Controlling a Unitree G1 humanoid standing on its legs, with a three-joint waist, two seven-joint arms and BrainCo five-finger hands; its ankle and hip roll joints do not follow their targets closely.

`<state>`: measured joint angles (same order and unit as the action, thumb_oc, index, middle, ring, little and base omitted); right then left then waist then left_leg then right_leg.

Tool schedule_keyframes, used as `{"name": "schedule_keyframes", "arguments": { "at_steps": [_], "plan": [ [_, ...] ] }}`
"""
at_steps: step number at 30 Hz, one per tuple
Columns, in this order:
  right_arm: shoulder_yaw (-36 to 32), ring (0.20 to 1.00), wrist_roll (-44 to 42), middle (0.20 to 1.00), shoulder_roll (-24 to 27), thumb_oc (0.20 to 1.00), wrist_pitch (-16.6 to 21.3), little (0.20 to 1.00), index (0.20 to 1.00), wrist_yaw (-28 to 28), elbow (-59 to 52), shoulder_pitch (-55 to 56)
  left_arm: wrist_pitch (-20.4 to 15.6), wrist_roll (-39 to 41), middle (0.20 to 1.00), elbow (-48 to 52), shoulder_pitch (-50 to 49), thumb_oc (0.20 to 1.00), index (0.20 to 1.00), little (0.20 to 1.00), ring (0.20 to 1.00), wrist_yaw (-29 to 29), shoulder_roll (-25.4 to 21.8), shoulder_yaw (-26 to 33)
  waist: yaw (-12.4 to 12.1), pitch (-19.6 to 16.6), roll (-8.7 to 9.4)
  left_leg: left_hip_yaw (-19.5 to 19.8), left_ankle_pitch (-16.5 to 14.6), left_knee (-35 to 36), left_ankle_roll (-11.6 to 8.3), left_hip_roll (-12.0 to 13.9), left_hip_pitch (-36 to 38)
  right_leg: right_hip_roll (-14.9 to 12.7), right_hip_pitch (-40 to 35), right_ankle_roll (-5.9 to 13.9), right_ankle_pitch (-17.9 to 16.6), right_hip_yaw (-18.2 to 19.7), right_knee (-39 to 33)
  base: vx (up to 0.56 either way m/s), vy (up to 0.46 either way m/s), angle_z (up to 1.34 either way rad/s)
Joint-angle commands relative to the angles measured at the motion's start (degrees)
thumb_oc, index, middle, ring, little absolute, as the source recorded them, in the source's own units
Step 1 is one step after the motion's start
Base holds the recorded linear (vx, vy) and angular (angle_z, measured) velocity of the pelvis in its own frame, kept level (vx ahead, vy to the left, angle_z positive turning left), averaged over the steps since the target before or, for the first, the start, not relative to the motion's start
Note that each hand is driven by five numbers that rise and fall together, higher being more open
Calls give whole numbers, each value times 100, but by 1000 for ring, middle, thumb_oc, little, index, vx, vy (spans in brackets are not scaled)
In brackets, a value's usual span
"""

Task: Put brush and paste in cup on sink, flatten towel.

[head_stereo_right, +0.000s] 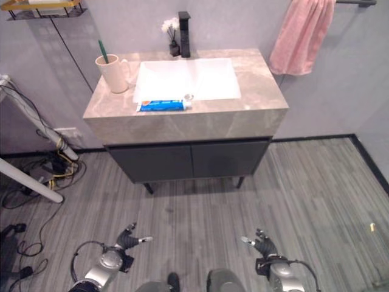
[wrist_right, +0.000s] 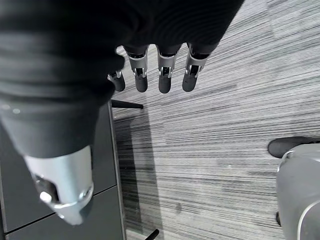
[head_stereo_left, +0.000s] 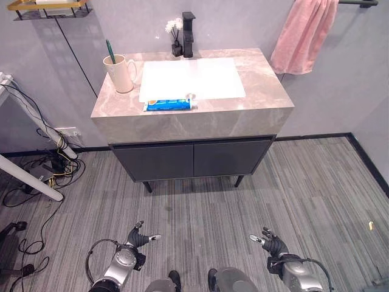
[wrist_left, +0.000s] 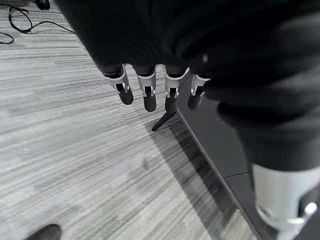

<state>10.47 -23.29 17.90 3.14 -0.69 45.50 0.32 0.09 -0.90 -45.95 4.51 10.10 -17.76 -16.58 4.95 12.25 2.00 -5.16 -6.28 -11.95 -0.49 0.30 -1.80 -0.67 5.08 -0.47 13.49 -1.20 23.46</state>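
paste (head_stereo_left: 168, 104) lying crosswise, cap rightward

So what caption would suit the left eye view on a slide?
Toothbrush already in cup, toothpaste tube on sink counter, pink towel bunched on rail.

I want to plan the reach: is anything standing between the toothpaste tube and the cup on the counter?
Nothing visible does. The toothpaste tube lies at the counter's front edge, and the cup, already holding the brush, stands at the back left, with bare stone between. Both robot hands, left and right, hang low, open.
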Motion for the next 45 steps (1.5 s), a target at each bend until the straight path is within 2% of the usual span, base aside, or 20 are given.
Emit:
{"name": "schedule_keyframes", "arguments": {
  "at_steps": [1, 5, 12, 19, 30, 34, 38, 44, 45],
  "plan": [
    [99, 1000, 47, 1000, 159, 1000, 391, 1000, 1000, 138, -406, 53, -364, 22, 1000, 406, 50, 1000, 1000, 1000, 1000, 165, -105, 33, -12, -228, 113, -173, -460, -608, 44, 25, -68, -33, -111, 471, -426, 152, -280, 0, -5, 4],
    [77, 1000, 58, 1000, 157, 1000, 435, 1000, 1000, 167, -605, 84, -412, 115, 1000, 613, -35, 1000, 1000, 1000, 1000, 174, -130, 110, -23, -229, 131, -165, -462, -605, 39, 26, -44, -29, -144, 458, -415, 141, -282, 6, -11, 7],
    [83, 1000, -130, 1000, 79, 1000, 469, 1000, 1000, 164, -654, 52, -364, 244, 1000, 416, -50, 1000, 1000, 1000, 1000, 237, -42, 195, -55, -263, 148, -181, -380, -375, 23, 6, 201, 7, -389, 432, -477, 153, -505, 7, -3, 1],
    [16, 1000, 256, 1000, 198, 1000, 448, 1000, 1000, 259, -847, 271, -390, 191, 1000, 531, -212, 1000, 1000, 1000, 1000, 126, -28, 149, -56, -334, 117, -158, -177, 79, 2, -14, 432, 79, -645, 374, -652, 160, -1101, 36, -33, -1],
    [44, 1000, 636, 1000, 182, 1000, 434, 1000, 1000, 499, -736, 275, -374, 65, 1000, 377, -321, 1000, 1000, 1000, 1000, 183, -30, 96, -23, -412, 43, -180, -53, 549, -11, -30, 677, 111, -814, 400, -731, 156, -1404, 34, -16, 1],
    [-7, 1000, 715, 1000, 310, 1000, 417, 1000, 1000, 362, -981, 559, -407, -9, 1000, 387, -353, 1000, 1000, 1000, 1000, 203, -37, 117, -5, -441, 59, -167, 3, 654, -45, -21, 759, 122, -943, 388, -802, 159, -1657, 27, -22, 0],
    [-141, 1000, 611, 1000, 271, 1000, 439, 1000, 1000, 462, -879, 609, -405, 10, 1000, 343, -355, 1000, 1000, 1000, 1000, 263, -28, 149, 33, -472, 60, -153, 51, 791, -60, 8, 840, 143, -1007, 375, -843, 177, -1752, 31, -35, 1],
    [-48, 1000, 685, 1000, 256, 1000, 441, 1000, 1000, 550, -977, 568, -407, 66, 1000, 350, -301, 1000, 1000, 1000, 1000, 371, -7, 142, 51, -429, 68, -141, 96, 767, -126, 68, 813, 191, -984, 328, -854, 195, -1768, -9, -47, 0],
    [4, 1000, 752, 1000, 298, 1000, 442, 1000, 1000, 564, -1090, 544, -419, 122, 1000, 406, -258, 1000, 1000, 1000, 1000, 373, -14, 152, 53, -344, 110, -121, 150, 389, -213, 89, 548, 195, -945, 283, -842, 202, -1751, -86, -109, 3]
  ]
}}
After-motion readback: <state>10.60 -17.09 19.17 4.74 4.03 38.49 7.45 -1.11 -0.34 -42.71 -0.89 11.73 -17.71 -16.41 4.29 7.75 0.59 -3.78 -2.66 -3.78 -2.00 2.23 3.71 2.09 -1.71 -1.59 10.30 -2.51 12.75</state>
